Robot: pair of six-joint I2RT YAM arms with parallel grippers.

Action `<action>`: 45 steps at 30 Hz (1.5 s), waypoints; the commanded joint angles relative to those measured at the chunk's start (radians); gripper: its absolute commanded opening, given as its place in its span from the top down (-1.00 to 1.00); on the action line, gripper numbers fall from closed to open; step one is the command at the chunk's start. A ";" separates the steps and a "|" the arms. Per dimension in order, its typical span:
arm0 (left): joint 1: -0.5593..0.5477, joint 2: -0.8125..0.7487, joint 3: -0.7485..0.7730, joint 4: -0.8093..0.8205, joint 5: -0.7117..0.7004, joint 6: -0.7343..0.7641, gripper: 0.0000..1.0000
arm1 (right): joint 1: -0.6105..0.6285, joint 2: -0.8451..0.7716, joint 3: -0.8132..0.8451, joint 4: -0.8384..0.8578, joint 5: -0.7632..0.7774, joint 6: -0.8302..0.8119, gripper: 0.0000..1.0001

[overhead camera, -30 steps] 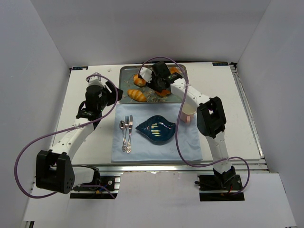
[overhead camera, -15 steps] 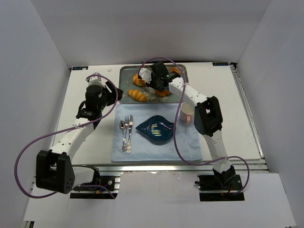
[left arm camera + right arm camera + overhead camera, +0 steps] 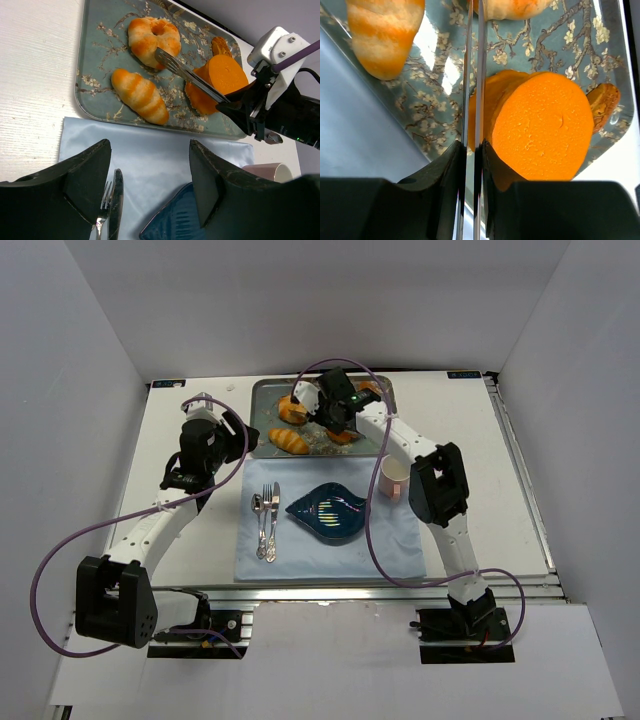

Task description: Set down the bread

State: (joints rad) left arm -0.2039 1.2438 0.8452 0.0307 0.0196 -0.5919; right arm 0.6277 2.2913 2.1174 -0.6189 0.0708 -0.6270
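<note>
Right gripper [image 3: 246, 109], its arm stretched over the floral grey-blue metal tray [image 3: 100, 50], clamps slim silver metal tongs [image 3: 192, 77], whose tips are at the round golden knotted bread [image 3: 152, 40] lying on the tray. Left gripper [image 3: 150, 170], its arm bent, hangs spread wide.

Right end effector [image 3: 471, 148] narrowed, apparently squeezing tongs [image 3: 190, 75].

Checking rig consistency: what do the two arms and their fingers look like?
The left arm and right arm have white links and chunky black joint housings, each trailing a purple cable. Their fingers are matte black wedges. The right wrist carries a white block and green light.
</note>
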 commanded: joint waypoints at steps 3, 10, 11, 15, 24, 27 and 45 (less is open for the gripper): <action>0.006 -0.035 0.008 0.011 0.013 -0.006 -0.46 | -0.014 -0.124 -0.011 0.033 -0.100 0.069 0.93; 0.008 -0.044 0.009 0.011 0.013 -0.008 -0.46 | -0.028 -0.182 -0.039 0.024 -0.152 0.099 1.00; 0.008 -0.046 0.011 0.009 0.011 -0.009 -0.46 | -0.028 -0.194 -0.045 0.028 -0.155 0.102 1.00; 0.008 -0.055 0.009 0.005 0.006 -0.009 -0.46 | -0.031 -0.231 -0.080 0.028 -0.178 0.112 1.00; 0.008 -0.081 -0.001 -0.006 -0.004 -0.009 -0.46 | -0.052 -0.384 -0.244 0.045 -0.261 0.116 1.00; 0.008 -0.089 -0.001 -0.011 -0.006 -0.009 -0.46 | -0.063 -0.481 -0.327 0.054 -0.315 0.101 1.00; 0.011 -0.095 -0.018 0.001 0.003 -0.019 -0.46 | -0.068 -1.056 -0.956 0.005 -0.474 -0.039 1.00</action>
State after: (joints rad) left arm -0.1982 1.1873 0.8433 0.0235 0.0189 -0.6033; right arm 0.5591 1.2900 1.2034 -0.6132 -0.3710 -0.6361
